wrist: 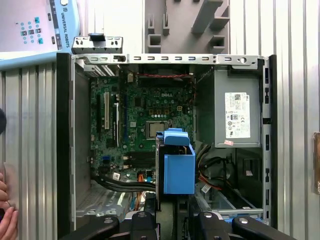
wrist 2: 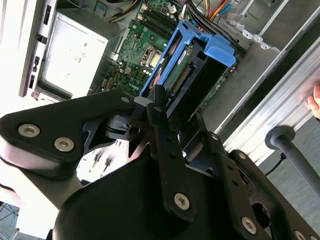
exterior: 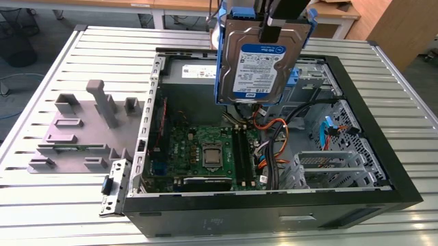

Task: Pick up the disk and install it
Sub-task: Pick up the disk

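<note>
light: bright, even | glare: table [wrist 2: 25, 205] blown white, second wrist view | shadow: dim case [exterior: 192, 105] floor beside the disk [exterior: 257, 66]

Hard drive [exterior: 255, 69]: 1, silver, in 1 blue carrier, with 1 white-and-blue label on its face.
Gripper [exterior: 268, 32]: 1, clamped on the drive.
Computer case [exterior: 274, 209]: 1, black, side open.
Motherboard [exterior: 205, 146]: 1, green.
Processor socket [wrist: 151, 129]: 1, mid-board.
Power supply box [wrist: 235, 112]: 1, grey, with 1 large white label.
Perforated metal drive cage [exterior: 329, 163]: 1.
Grey fixture plate [exterior: 75, 136]: 1, carrying several upright blocks; their exact number is unclear.
Slatted metal table [exterior: 48, 215]: 1.
Teach pendant [wrist: 30, 30]: 1.
Person's hand [wrist: 6, 220]: 1, at the edge of the first wrist view.
</note>
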{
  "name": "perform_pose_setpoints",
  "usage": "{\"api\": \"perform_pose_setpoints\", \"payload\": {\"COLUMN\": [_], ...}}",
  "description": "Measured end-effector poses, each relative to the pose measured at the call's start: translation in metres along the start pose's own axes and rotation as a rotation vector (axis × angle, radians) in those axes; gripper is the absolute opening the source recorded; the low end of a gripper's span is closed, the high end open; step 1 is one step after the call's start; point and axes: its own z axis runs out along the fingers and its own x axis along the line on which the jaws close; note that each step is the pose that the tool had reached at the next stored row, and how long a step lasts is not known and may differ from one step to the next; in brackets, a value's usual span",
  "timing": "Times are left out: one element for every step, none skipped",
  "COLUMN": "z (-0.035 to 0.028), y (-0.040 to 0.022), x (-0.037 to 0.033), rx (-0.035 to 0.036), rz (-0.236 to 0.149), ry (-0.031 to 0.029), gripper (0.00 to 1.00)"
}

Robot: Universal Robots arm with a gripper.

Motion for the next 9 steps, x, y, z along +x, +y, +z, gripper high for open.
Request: {"api": "perform_pose_setpoints", "payload": {"z": [0.0000, 0.0000, 0.0001, 0.0001, 0.0002, 0.0002, 0.0003, 0.0004, 0.0004], "y": [0.0000, -0.0001, -0.0002, -0.0002, -0.0003, -0.0003, -0.0002, -0.0002, -0.0002], "x": [0.0016, 0.0033, 0.0064, 0.0078, 0.0091, 0.0101, 0.0109, 0.0116, 0.0120], "rx": [0.0000, 0.0000, 0.0000, 0.0000, 0.0000, 0.0000, 0.0000, 0.0000, 0.0000], "rz": [0.000, 0.000, 0.000, 0.000, 0.000, 0.000, 0.000, 0.000, 0.000], "ry": [-0.0001, -0.0001, -0.0001, 0.0000, -0.0001, 0.0000, -0.0001, -0.0001, 0.0000], "gripper": [0.35, 0.35, 0.35, 0.35, 0.35, 0.35, 0.35, 0.35, 0.35]}}
